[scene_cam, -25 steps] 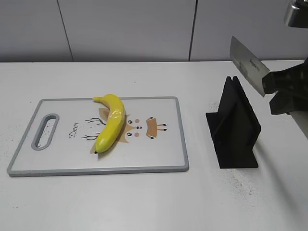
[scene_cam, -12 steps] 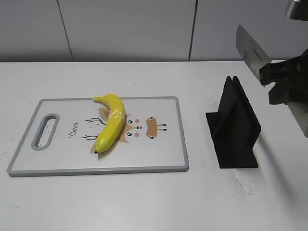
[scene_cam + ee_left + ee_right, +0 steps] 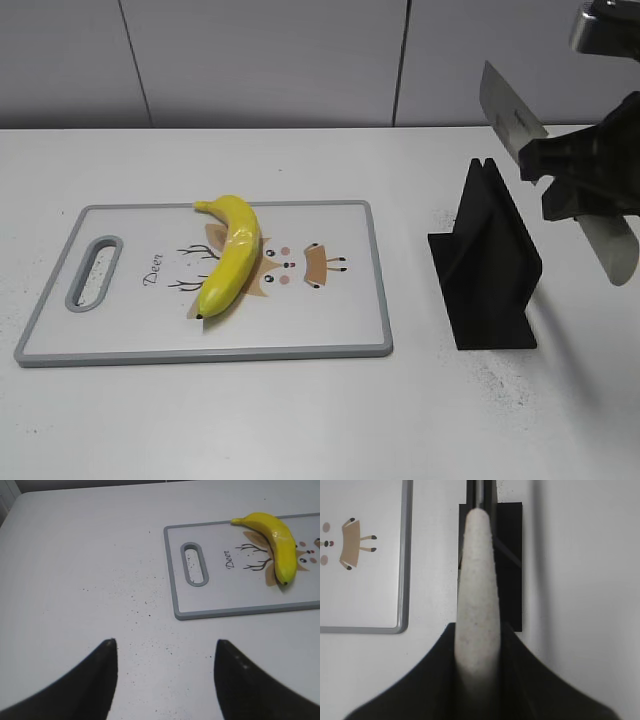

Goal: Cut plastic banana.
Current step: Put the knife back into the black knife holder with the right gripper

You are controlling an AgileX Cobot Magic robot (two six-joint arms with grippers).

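Your right gripper (image 3: 585,185) clamps the knife (image 3: 510,112), lifted; banana (image 3: 232,254), at nine o'clock, remains uncut.

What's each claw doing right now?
Left claw: open, empty, over bare table.
Right claw: shut on the knife handle, above the black stand.

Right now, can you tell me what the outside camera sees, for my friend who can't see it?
The right gripper holds a knife in the air above a black knife stand. To the left, a yellow plastic banana lies uncut on a white cutting board with a deer drawing, on a white table.
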